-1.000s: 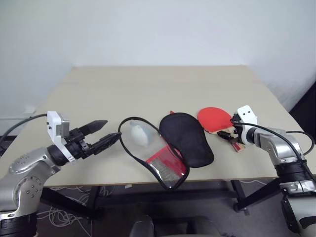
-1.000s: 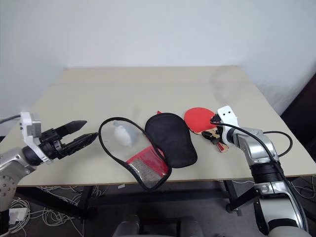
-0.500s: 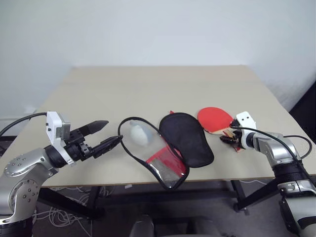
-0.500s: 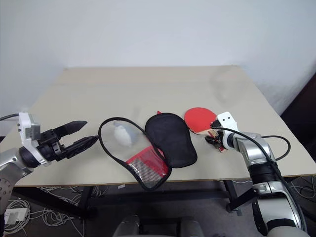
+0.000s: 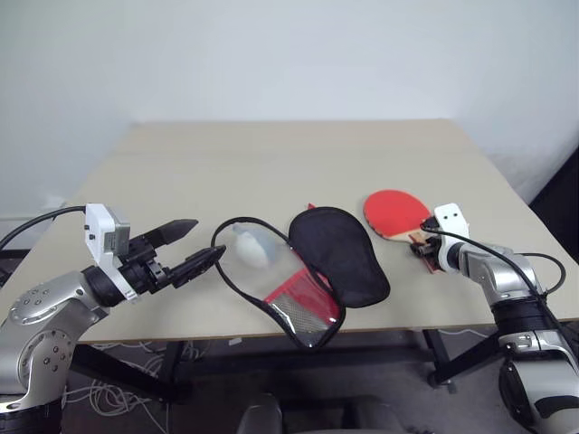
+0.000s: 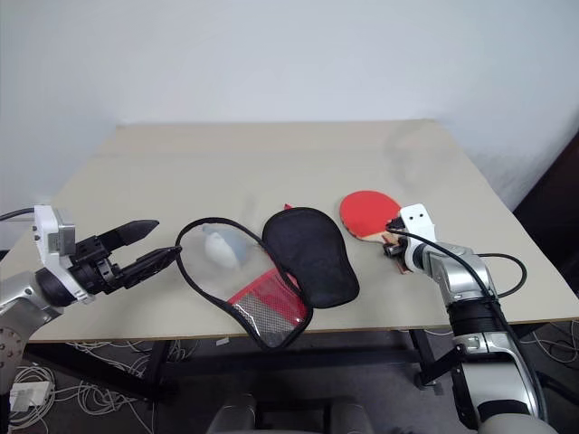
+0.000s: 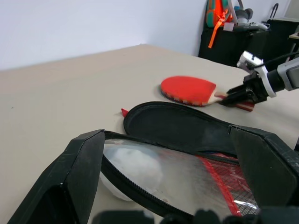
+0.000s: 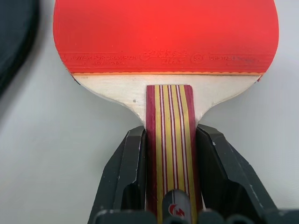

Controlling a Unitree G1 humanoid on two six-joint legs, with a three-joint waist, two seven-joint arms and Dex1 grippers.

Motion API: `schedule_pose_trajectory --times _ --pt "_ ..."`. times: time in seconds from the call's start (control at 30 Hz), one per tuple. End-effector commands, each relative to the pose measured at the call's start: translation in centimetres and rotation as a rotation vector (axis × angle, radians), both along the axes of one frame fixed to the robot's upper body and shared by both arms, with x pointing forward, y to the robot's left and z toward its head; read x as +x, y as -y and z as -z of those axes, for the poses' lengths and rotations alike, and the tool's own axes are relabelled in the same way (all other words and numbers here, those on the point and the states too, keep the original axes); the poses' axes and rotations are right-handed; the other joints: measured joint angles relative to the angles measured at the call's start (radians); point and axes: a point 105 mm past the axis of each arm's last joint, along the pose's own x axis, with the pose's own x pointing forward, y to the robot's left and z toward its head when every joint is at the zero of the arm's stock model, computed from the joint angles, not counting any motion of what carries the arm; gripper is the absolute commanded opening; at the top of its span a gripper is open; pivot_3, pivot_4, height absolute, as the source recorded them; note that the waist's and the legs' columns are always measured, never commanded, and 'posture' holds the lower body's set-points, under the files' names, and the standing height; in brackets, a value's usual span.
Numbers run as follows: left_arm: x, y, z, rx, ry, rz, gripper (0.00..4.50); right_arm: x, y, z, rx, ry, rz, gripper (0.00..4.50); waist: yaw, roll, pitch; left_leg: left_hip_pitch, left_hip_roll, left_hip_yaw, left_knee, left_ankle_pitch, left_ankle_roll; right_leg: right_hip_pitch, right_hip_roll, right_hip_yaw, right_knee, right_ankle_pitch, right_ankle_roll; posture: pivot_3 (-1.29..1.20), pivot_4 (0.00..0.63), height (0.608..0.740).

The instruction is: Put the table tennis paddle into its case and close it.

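The right gripper (image 8: 170,179) is clamped on the striped handle of the table tennis paddle (image 8: 166,42): in the right wrist view one black finger (image 8: 128,177) presses each side of the handle, and the red rubber face lies flat on the table (image 5: 271,163) straight ahead of the fingertips. Just off to the side of that face sits the dark edge of the case (image 5: 303,267).

The left gripper (image 5: 194,244) hovers with its fingers spread wide apart, holding nothing. Directly in front of its tips is the case's black zip rim, unzipped and lying open, with the clear panel and red mesh nearest. A small pale lump (image 5: 253,247) rests inside the open half. Beyond it lies the case's black flap, and past that the paddle's red face, with the right gripper on its handle.
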Motion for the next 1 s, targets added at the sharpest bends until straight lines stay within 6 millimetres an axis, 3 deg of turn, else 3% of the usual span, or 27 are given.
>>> schedule_pose_trajectory --times 0.03,0.17,0.33,0.47,0.67,1.0 --pt "-0.1 0.4 -1.0 0.013 0.052 0.01 4.5 0.3 -4.9 -6.6 0.119 0.203 -0.183 1.16 -0.004 0.0 0.0 0.0 0.0 0.0 -0.001 0.0 0.0 0.0 0.0 0.0 0.0 0.0 0.0 0.0 0.0 0.684" --pt "0.1 0.4 -1.0 0.017 0.053 0.007 4.5 -1.9 -9.2 -6.7 0.112 0.168 -0.308 1.16 -0.008 0.0 0.0 0.0 0.0 0.0 -0.001 0.0 0.0 -0.001 0.001 0.001 0.0 0.0 0.0 0.0 0.0 0.684" --pt "0.2 0.5 -1.1 0.018 0.053 0.005 4.5 -3.9 -11.7 -5.2 0.121 0.096 -0.335 1.16 0.004 -0.001 0.0 0.0 0.0 0.0 0.0 0.0 0.0 0.0 0.0 0.001 0.0 0.0 0.0 0.0 0.0 0.684" --pt "0.1 0.5 -1.1 0.018 0.053 0.003 4.5 -5.0 -12.5 -3.2 0.101 0.031 -0.33 1.16 0.002 -0.001 0.0 -0.001 -0.001 0.0 0.001 0.0 0.0 0.001 0.0 0.002 0.0 0.0 0.0 0.0 0.0 0.684" --pt "0.2 0.5 -1.2 0.018 0.053 0.0 4.5 -5.3 -12.6 -0.9 0.057 -0.022 -0.285 1.16 0.0 -0.001 0.0 -0.001 -0.001 0.0 0.001 0.0 0.0 -0.001 0.002 0.003 0.0 0.0 0.0 0.0 0.0 0.684" --pt "0.4 0.6 -1.2 0.016 0.056 0.003 4.5 -5.3 -12.3 0.3 0.025 -0.058 -0.255 1.16 0.0 -0.001 0.0 -0.001 -0.001 0.0 0.001 0.0 0.0 -0.001 0.002 0.004 0.0 0.0 0.001 0.0 0.0 0.684"
